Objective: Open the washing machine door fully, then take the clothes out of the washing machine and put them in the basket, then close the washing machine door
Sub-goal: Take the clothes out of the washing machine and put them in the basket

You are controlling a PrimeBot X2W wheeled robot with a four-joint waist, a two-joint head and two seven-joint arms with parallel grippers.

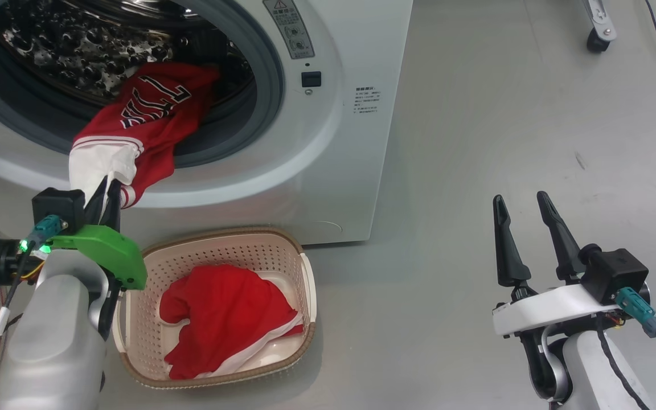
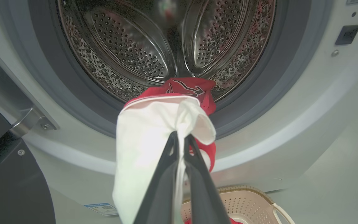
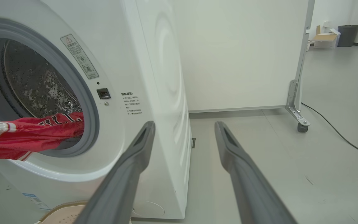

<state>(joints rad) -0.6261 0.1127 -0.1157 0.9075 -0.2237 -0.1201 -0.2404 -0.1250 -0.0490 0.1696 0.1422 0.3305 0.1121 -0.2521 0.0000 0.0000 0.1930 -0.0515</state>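
Observation:
The washing machine (image 1: 328, 125) stands with its round mouth uncovered. The washing machine door (image 2: 11, 186) is swung aside, and its black rim shows at the left edge. A red garment with white trim (image 1: 151, 114) trails from the steel drum (image 2: 129, 46) over the grey ring. My left gripper (image 1: 109, 191) is shut on its white end (image 2: 148, 137), just above the basket (image 1: 214, 246). Another red piece of the clothes (image 1: 220, 319) lies in that basket. My right gripper (image 1: 524, 210) stands open over bare floor to the right of the machine, holding nothing.
A white partition panel (image 3: 244, 53) on a caster (image 3: 301, 126) stands behind the machine. A black cable (image 3: 337, 133) runs across the grey floor at the right. Far off sit a cardboard box and a dark bin (image 3: 346, 34).

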